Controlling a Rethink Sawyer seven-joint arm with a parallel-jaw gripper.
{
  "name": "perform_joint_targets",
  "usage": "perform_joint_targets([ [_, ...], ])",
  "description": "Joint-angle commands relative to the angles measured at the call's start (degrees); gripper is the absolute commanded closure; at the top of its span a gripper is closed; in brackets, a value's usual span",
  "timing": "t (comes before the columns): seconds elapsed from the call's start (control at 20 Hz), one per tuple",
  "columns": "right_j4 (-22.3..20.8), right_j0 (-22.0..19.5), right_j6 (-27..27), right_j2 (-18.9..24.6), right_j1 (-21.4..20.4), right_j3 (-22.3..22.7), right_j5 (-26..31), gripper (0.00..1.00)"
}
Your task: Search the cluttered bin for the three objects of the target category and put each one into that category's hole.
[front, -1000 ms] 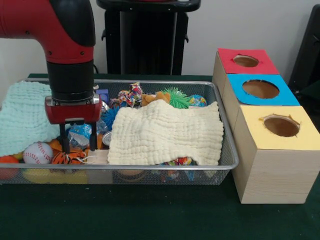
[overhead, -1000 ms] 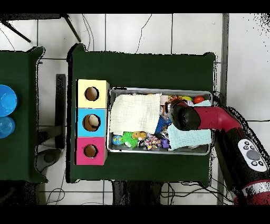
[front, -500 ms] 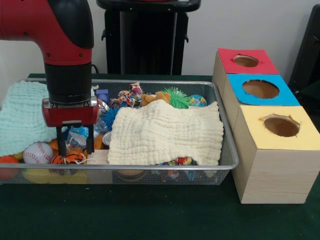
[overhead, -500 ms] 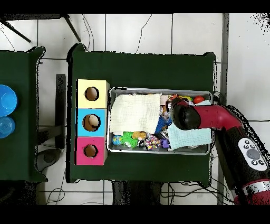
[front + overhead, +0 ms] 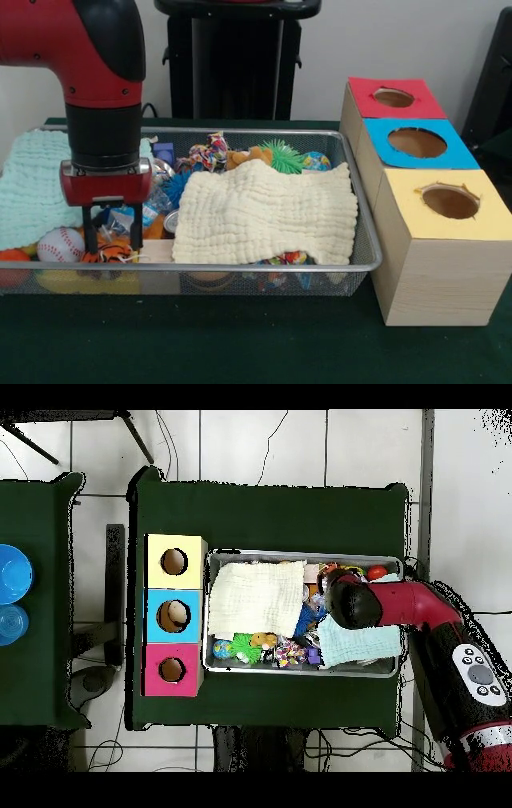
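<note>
The bin [image 5: 240, 268] is a wide silver wire-mesh basket full of toys and cloths; it also shows in the overhead view [image 5: 300, 552]. My gripper [image 5: 112, 244] hangs low in the bin's left part. It is open, with its fingers down among the toys on either side of an orange tiger-striped toy [image 5: 108, 254]. I cannot tell whether they touch it. A baseball [image 5: 60, 244] lies just left of the gripper. The red-faced hole [image 5: 394, 98] is in the farthest wooden box on the right, also seen from overhead [image 5: 172, 670]. In the overhead view the arm [image 5: 350, 602] hides the gripper.
A cream cloth [image 5: 268, 212] covers the bin's right half, and a mint cloth [image 5: 32, 188] drapes over its left end. A rope toy [image 5: 210, 152] and a green spiky toy [image 5: 284, 154] lie at the back. The blue-faced hole [image 5: 417, 142] and yellow-faced hole [image 5: 450, 202] sit nearer than the red one.
My gripper has shifted a little to the left in the front view and sunk slightly lower over the tiger-striped toy. Its fingers stay spread.
</note>
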Motion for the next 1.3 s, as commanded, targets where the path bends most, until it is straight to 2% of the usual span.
perform_joint_targets([
  [0.05, -5.71, 1.37, -14.76, 1.54, 4.13, -4.16, 3.96, 0.0],
  [0.65, -6.66, 2.27, -16.35, 1.13, 5.75, -4.93, 4.23, 0.0],
  [0.7, -6.83, 2.42, -16.25, 0.97, 5.77, -4.99, 4.16, 1.0],
  [1.3, -7.1, 4.06, -13.8, 0.51, 4.92, -3.75, 5.67, 1.0],
])
